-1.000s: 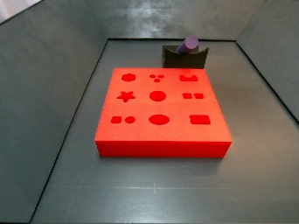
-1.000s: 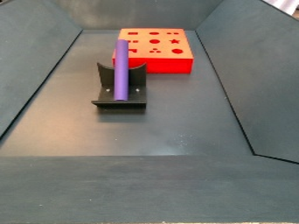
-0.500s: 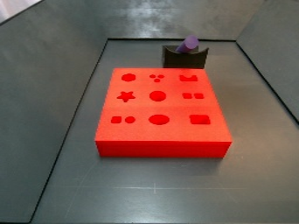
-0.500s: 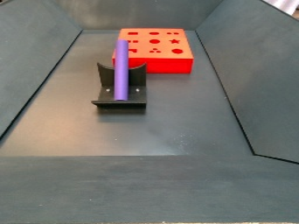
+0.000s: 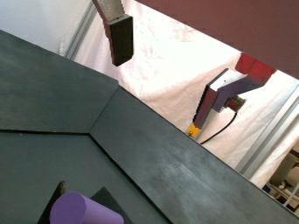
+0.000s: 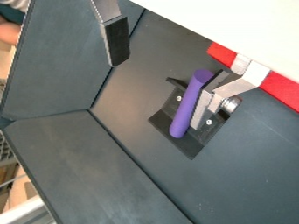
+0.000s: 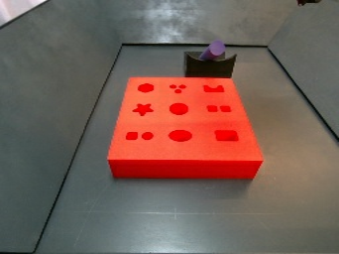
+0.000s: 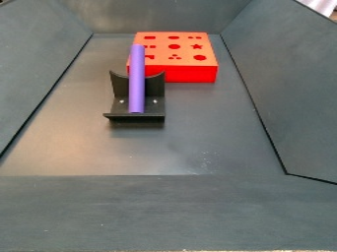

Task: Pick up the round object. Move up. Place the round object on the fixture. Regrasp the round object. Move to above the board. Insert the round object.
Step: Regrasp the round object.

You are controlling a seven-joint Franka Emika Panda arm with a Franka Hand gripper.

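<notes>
Wrist views: gripper (image 6: 176, 66) high, apart, empty, round object (image 6: 188, 106) on fixture (image 6: 176, 140)

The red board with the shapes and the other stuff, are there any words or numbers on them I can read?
No readable text: none on the red board, only shaped holes.
None on the purple peg or dark fixture.
None on the gripper, jaws apart, empty, high above the floor, off the peg.
</notes>
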